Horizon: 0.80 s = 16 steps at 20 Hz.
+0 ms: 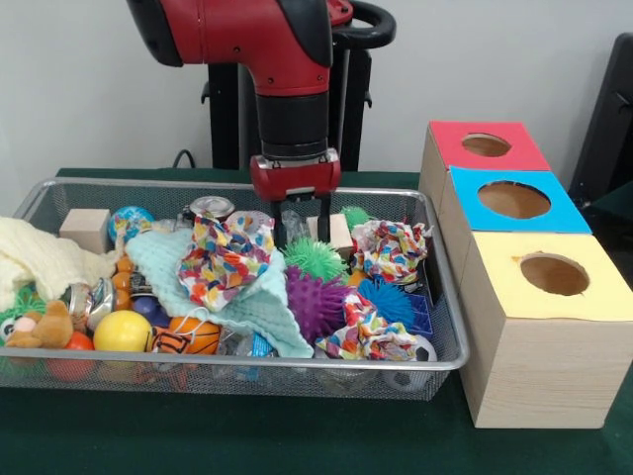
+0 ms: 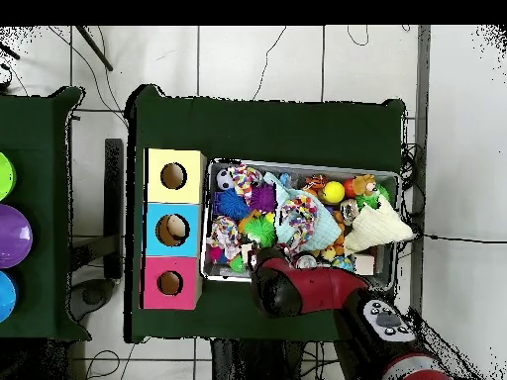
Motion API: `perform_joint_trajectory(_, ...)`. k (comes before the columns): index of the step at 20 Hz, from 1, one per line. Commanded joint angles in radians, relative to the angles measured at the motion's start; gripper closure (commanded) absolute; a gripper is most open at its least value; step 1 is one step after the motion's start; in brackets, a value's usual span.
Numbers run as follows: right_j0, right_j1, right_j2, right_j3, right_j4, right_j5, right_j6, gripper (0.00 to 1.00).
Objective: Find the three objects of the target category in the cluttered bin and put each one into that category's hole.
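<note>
Wire-mesh metal bin (image 1: 40,203) corrals the clutter; your hand (image 1: 301,230) hangs just behind the green spiky ball (image 1: 315,258), fingers apart, to descend behind it.

Cluttered mesh bin (image 1: 447,297) (three-holed box (image 1: 539,336) beside)

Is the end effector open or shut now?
Open: the end effector shows two dark fingers apart, with a gap, just behind the green spiky ball.

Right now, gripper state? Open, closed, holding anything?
Gripper: open, fingers spread and lowered into the mesh bin beside the green spiky ball; nothing visibly held.
</note>
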Motion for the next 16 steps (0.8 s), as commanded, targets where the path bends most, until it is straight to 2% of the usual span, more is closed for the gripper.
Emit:
perform_joint_trajectory(1, 0.025, 0.174, -0.024, -0.123, -0.013, -0.064, 0.133, 0.0)
perform_joint_trajectory(9, 0.043, 0.163, -0.038, -0.123, 0.008, -0.062, 0.123, 0.0)
perform_joint_trajectory(10, 0.046, 0.163, -0.04, -0.124, 0.01, -0.061, 0.122, 1.0)
perform_joint_trajectory(13, 0.044, 0.16, -0.029, -0.128, 0.0, -0.069, 0.116, 1.0)
perform_joint_trajectory(14, 0.052, 0.155, -0.029, -0.135, 0.005, -0.019, 0.099, 1.0)
perform_joint_trajectory(16, 0.047, 0.143, -0.021, -0.127, 0.014, -0.002, 0.102, 1.0)
